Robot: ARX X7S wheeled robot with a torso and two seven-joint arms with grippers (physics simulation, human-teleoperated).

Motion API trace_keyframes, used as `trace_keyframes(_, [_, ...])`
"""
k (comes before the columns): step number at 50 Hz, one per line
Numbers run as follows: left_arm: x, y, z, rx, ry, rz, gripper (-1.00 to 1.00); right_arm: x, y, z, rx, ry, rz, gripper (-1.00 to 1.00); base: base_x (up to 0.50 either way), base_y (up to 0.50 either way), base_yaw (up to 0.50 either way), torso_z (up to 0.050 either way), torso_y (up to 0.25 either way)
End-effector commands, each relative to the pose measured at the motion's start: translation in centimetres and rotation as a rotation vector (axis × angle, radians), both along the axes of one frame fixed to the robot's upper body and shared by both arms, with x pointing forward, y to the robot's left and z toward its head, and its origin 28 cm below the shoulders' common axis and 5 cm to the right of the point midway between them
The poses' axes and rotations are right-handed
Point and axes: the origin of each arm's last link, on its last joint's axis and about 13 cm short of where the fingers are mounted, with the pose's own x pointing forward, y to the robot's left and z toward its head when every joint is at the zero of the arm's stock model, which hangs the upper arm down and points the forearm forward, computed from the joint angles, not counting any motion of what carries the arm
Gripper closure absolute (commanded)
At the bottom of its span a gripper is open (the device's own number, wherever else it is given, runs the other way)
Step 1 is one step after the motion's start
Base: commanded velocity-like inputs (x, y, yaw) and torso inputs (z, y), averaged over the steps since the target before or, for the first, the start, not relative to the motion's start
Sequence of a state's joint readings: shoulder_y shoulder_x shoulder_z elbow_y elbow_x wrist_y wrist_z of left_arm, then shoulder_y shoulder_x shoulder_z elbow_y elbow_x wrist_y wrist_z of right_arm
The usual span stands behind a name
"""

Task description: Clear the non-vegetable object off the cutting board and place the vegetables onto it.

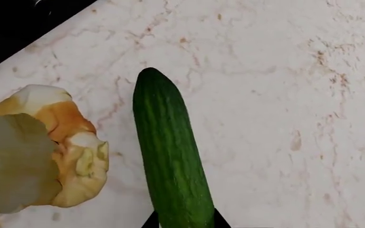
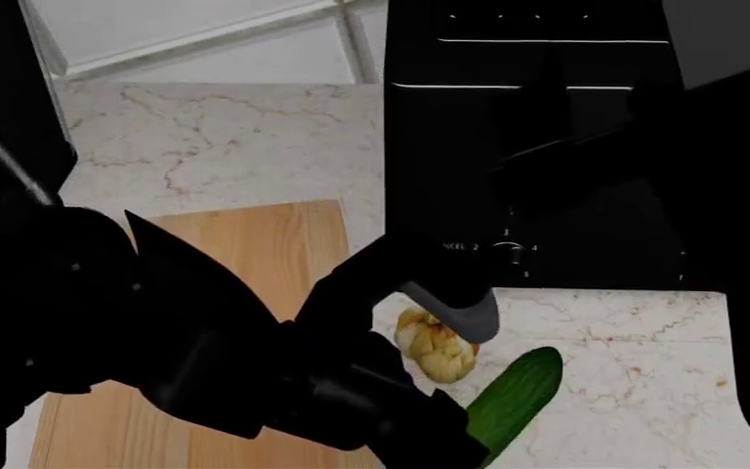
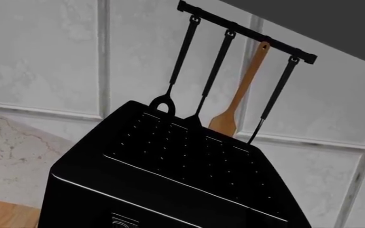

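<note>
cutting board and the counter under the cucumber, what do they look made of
The rectangular light-wood cutting board looks like matte pale wood, with lengthwise grain lines. The counter looks like polished cream marble or a stone imitation, with rusty-brown veins.

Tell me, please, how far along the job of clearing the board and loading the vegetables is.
No meat shows on the visible part of the cutting board, though the arms hide much of it. The left gripper sits at the cucumber, grasp unconfirmed. Cucumber and garlic bulb both lie on the marble counter, so both remain to be placed.
</note>
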State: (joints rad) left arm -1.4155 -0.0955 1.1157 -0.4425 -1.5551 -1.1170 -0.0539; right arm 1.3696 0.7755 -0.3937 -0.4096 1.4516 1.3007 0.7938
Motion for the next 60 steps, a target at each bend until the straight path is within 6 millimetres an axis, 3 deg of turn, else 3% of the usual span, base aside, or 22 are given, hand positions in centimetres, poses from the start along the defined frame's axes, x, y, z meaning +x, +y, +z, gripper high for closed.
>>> trace_keyframes(1, [-0.6,-0.8,-0.2,-0.007,-0.002,-0.022,1.00,0.1,0.2,0.3,0.023,-0.016,0.033,-1.00,0.00,0.00,0.00,0.000,0.000])
trace_keyframes(10, [-1.0,-1.0,0.4,-0.007,-0.020,-0.033,1.00,-0.3,0.1,0.4,0.025,-0.020,0.028,-1.00,0.00,0.00,0.00,0.000,0.000])
trace_keyframes(16, [-1.6,-1.0,2.7,-0.030,-0.090,-0.041,1.00,-0.5,0.2,0.8,0.028,-0.029,0.029,-1.00,0.00,0.00,0.00,0.000,0.000])
trace_keyframes(24, [-2.6,-0.4,4.2,-0.043,-0.143,-0.044,1.00,-0.6,0.3,1.2,0.026,-0.038,0.034,-1.00,0.00,0.00,0.00,0.000,0.000])
trace_keyframes(45, [-6.7,3.9,4.5,-0.032,-0.178,0.054,1.00,-1.0,0.9,2.2,0.021,-0.055,0.054,-1.00,0.00,0.00,0.00,0.000,0.000])
trace_keyframes(60, [-7.0,6.8,6.3,-0.014,-0.219,0.152,1.00,-0.9,1.1,2.1,0.021,-0.053,0.063,-1.00,0.00,0.00,0.00,0.000,0.000])
